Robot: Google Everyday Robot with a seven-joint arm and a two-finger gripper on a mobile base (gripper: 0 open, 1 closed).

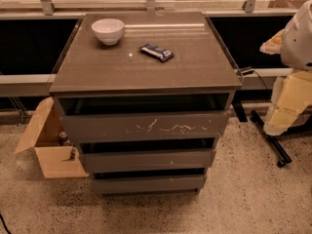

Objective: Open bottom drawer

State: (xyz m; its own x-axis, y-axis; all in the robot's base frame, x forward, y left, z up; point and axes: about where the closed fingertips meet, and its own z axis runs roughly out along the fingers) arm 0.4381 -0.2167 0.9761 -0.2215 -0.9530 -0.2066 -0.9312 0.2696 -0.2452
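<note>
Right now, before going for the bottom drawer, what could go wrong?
The bottom drawer has no handle and sits just under the similar middle drawer; a grab could land on the wrong front.
The gripper is open at the right edge of view, beside the cabinet top, so the low reach may clip the cabinet corner.
A jolt could shift the bowl on top.

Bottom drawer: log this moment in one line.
plain dark grey-brown bottom drawer: untouched | gripper: right edge of view, away from drawer
</note>
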